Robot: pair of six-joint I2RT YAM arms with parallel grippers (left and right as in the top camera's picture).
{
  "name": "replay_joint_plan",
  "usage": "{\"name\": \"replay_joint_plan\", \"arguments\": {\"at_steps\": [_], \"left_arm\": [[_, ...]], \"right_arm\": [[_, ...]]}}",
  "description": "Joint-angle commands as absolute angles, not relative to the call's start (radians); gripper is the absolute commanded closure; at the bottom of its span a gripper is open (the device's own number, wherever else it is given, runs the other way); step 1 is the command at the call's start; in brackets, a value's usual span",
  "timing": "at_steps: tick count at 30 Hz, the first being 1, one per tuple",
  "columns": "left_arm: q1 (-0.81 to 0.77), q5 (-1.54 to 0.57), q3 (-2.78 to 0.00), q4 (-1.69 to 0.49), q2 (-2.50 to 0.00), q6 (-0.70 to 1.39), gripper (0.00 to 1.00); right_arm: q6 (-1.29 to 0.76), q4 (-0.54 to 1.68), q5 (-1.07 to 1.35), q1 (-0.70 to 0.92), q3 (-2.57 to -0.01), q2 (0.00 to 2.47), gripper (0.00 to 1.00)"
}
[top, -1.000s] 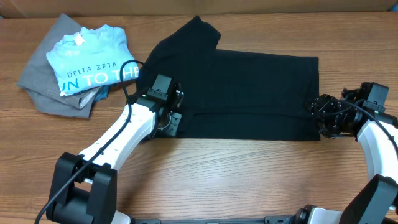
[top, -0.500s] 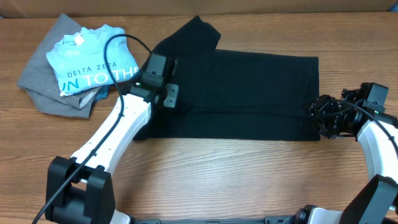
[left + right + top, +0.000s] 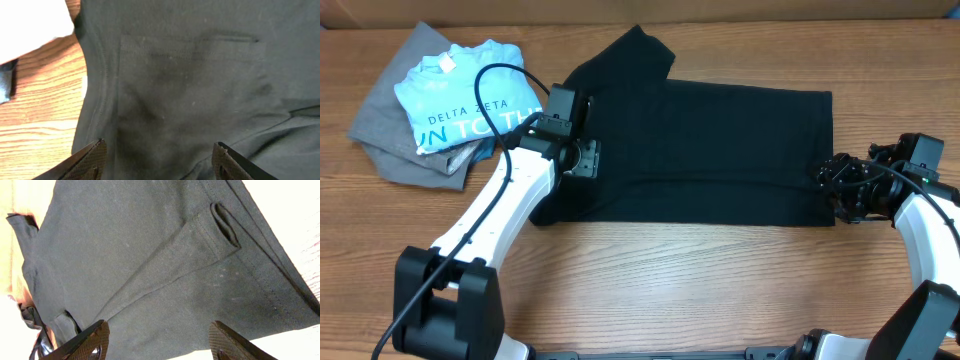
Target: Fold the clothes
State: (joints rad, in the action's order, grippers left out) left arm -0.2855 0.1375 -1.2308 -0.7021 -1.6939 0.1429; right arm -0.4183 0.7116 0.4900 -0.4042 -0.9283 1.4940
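Observation:
The black T-shirt lies flat across the table as a long band, with one sleeve sticking out at the far left. My left gripper hovers over the shirt's left end, open; in the left wrist view its fingers straddle bare black fabric without pinching it. My right gripper is at the shirt's right edge, also open. The right wrist view shows a folded-in sleeve on the cloth, and nothing between the right gripper's fingers.
A light blue "DELTA ZETA" tee lies on a grey garment at the far left, close to my left arm. The wooden table shows in front of the shirt.
My left gripper moved from the shirt's front left edge toward the far side, then opened and let go of the fabric. The right arm has not moved.

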Motion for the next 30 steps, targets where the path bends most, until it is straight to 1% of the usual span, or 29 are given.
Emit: {"name": "replay_joint_plan", "arguments": {"at_steps": [1, 5, 9, 12, 14, 16, 22, 25, 29, 30], "left_arm": [[-0.273, 0.145, -1.197, -0.687, -1.782, 0.113, 0.30], [-0.273, 0.144, -1.197, -0.731, -1.861, 0.157, 0.36], [-0.252, 0.176, -1.197, -0.768, -1.887, 0.218, 0.38], [-0.227, 0.176, -1.199, -0.760, -1.887, 0.218, 0.41], [-0.210, 0.176, -1.199, -0.757, -1.887, 0.218, 0.44], [-0.190, 0.173, -1.204, -0.759, -1.887, 0.220, 0.48], [-0.130, 0.135, -1.265, -0.808, -1.879, 0.221, 0.41], [-0.109, 0.109, -1.313, -0.849, -1.870, 0.209, 0.38], [-0.101, 0.076, -1.344, -0.871, -1.870, 0.167, 0.30], [-0.101, 0.076, -1.344, -0.876, -1.870, 0.167, 0.28]], "right_arm": [[-0.410, 0.710, 0.487, -0.405, -0.953, 1.483, 0.33], [-0.397, 0.720, 0.487, -0.405, -0.953, 1.483, 0.32], [-0.388, 0.751, 0.450, -0.405, -0.953, 1.483, 0.31], [-0.390, 0.791, 0.379, -0.405, -0.953, 1.483, 0.32], [-0.402, 0.825, 0.302, -0.411, -0.953, 1.483, 0.34], [-0.419, 0.849, 0.222, -0.415, -0.952, 1.484, 0.34], [-0.419, 0.855, 0.186, -0.415, -0.914, 1.510, 0.35], [-0.419, 0.817, 0.170, -0.415, -0.902, 1.544, 0.35], [-0.427, 0.762, 0.204, -0.414, -0.902, 1.603, 0.44], [-0.433, 0.754, 0.205, -0.414, -0.902, 1.620, 0.45]]}}
